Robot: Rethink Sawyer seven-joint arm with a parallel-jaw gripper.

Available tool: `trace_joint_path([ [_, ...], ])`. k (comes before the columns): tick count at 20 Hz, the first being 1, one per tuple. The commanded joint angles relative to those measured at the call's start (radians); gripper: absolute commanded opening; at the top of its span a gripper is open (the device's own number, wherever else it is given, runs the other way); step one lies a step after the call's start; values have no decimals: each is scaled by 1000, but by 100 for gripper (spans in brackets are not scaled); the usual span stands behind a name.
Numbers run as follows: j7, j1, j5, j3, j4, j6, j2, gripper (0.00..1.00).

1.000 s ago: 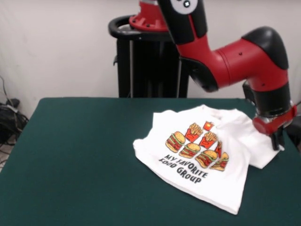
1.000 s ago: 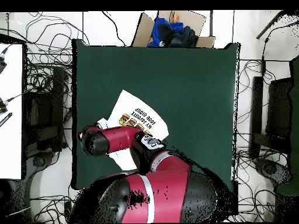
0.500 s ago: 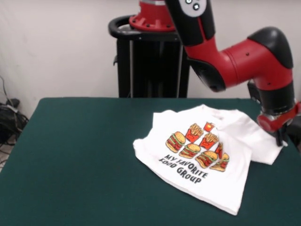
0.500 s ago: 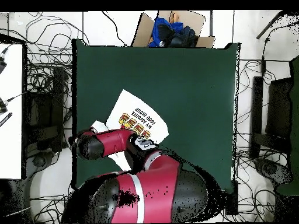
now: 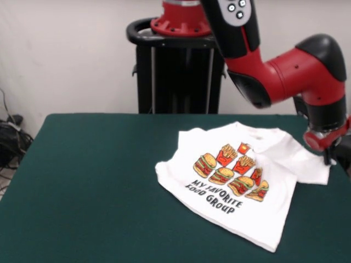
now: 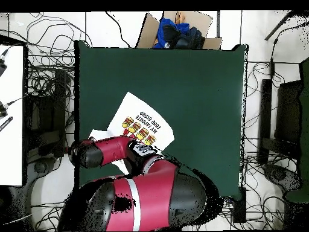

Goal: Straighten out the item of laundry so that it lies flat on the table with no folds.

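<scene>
Sleeve of white printed cotton T-shirt [image 5: 236,181] is pinched by black gripper [image 5: 329,159]; should be drawn outward, low over dark green matte table [image 5: 93,186], w/o lifting.

The white T-shirt [image 5: 236,181] lies print-up and slightly askew on the green table [image 5: 88,186], one sleeve stretched sideways.

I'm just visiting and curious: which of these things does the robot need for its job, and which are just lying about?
For the job: T-shirt, table, gripper.
Lying about: cardboard box holding blue and black cloth beyond the table, cables on the floor.
</scene>
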Motion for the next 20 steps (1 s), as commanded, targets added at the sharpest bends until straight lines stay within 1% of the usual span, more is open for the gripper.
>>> trace_joint_path([
  [1, 189, 22, 74, -21, -30, 114, 15, 0],
  [6, 194, 26, 88, -11, -25, 118, 2, 0],
  [14, 210, 31, 119, 20, -28, 72, -27, 0],
  [20, 212, 29, 124, 29, -22, 47, -26, 0],
])
